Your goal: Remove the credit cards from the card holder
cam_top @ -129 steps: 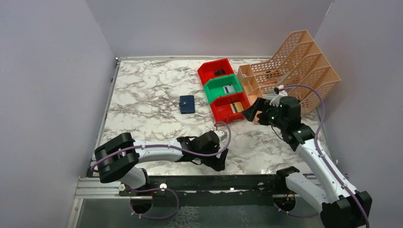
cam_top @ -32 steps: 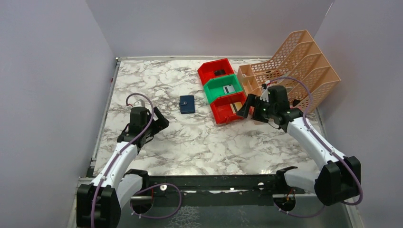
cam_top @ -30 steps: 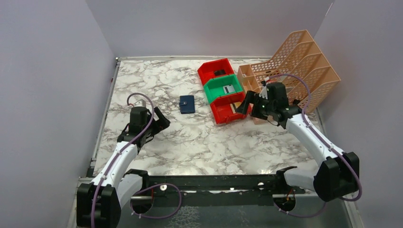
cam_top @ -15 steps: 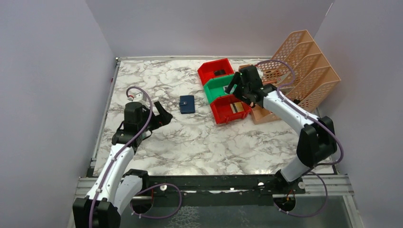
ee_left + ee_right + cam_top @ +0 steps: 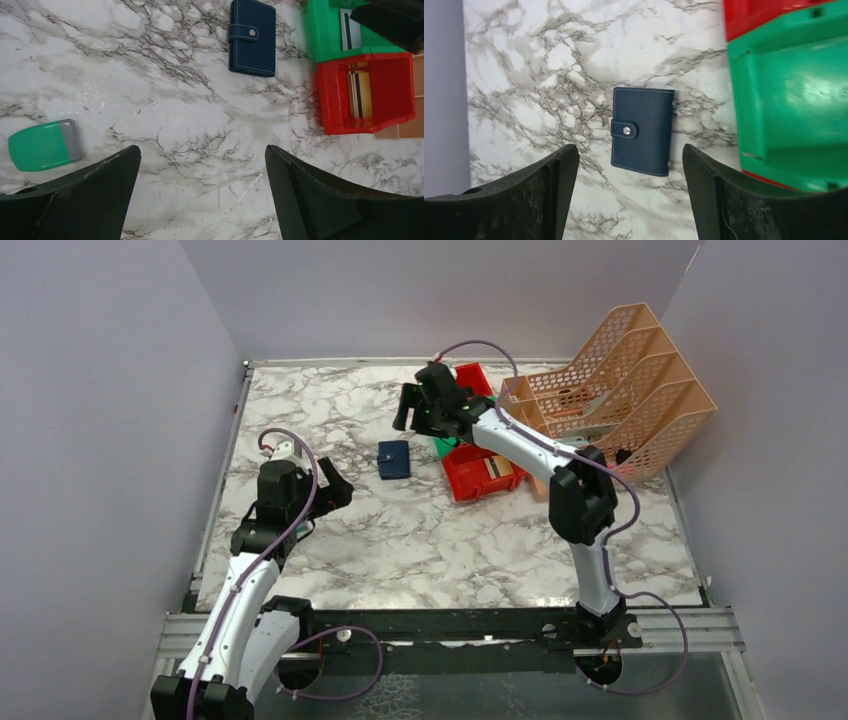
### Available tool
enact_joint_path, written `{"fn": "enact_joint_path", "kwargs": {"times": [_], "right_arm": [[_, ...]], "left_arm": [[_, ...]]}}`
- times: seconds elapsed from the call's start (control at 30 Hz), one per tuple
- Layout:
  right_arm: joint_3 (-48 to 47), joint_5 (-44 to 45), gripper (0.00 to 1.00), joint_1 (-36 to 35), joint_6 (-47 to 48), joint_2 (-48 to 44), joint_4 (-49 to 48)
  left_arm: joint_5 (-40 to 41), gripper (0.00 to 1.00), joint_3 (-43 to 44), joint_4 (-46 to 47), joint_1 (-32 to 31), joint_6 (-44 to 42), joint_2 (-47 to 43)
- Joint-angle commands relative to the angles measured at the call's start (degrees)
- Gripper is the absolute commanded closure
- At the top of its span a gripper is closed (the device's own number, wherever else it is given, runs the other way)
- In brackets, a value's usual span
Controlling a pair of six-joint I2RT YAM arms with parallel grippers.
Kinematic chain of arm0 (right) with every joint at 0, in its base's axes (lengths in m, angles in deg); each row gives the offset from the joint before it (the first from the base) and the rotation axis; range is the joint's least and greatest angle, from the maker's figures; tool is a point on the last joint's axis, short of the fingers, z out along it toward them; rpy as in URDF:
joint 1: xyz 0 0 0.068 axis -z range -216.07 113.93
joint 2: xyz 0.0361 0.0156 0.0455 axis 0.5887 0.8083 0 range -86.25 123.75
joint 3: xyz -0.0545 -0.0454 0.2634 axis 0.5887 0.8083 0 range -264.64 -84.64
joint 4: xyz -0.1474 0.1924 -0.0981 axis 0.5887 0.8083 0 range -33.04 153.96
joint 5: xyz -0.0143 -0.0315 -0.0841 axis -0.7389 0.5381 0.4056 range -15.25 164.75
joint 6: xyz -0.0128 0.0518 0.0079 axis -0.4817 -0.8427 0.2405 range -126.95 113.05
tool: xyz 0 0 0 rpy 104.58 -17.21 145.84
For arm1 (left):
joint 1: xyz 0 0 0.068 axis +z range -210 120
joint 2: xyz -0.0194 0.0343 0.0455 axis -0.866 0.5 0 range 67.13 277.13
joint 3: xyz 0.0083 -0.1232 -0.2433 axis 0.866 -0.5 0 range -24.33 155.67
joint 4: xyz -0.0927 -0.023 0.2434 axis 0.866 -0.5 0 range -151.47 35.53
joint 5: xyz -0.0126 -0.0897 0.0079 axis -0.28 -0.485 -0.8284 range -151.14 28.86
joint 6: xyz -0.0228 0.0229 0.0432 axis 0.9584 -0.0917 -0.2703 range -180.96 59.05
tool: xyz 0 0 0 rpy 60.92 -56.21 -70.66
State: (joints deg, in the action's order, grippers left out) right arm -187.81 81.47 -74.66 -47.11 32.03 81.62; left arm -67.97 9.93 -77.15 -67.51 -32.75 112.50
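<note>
While flat on the table, card holder beneath the wide-spread right end effector.

Top view: a white tabletop with grey-brown marble veining fills the centre of the frame and also forms the ground of both wrist views. Plain pale lavender panels enclose it: left wall, back wall, right wall. A thin metal strip edges the table at left, and an aluminium rail crosses the lower frame. Lighting is even, shadows soft.
</note>
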Motion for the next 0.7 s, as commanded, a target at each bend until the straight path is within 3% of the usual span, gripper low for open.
{"fn": "enact_joint_path", "kwargs": {"times": [0.0, 0.1, 0.3, 0.5, 0.67], "right_arm": [[-9.3, -2.8, 0.19, -2.8, 8.7, 10.1, 2.4], [-20.8, -3.2, 0.17, -3.1, 12.3, 17.5, 8.2], [-29.4, -0.5, 0.16, -5.0, 24.5, 26.5, 8.6], [-28.0, 1.5, 0.16, -6.7, 29.3, 29.7, 8.6], [-18.4, -0.8, 0.19, -8.6, 28.1, 25.1, 8.3]], "left_arm": [[7.0, 0.02, 0.6, -1.1, 0.2, 0.6, -4.9], [8.9, 0.02, 0.2, -1.3, 0.3, 1.3, -7.4], [10.3, 0.02, -0.4, -1.3, 0.3, 2.3, -9.4], [9.4, 0.02, -0.2, -1.3, 0.3, 2.3, -7.7], [9.2, 0.02, -0.1, -1.3, 0.3, 2.2, -7.2]]}}
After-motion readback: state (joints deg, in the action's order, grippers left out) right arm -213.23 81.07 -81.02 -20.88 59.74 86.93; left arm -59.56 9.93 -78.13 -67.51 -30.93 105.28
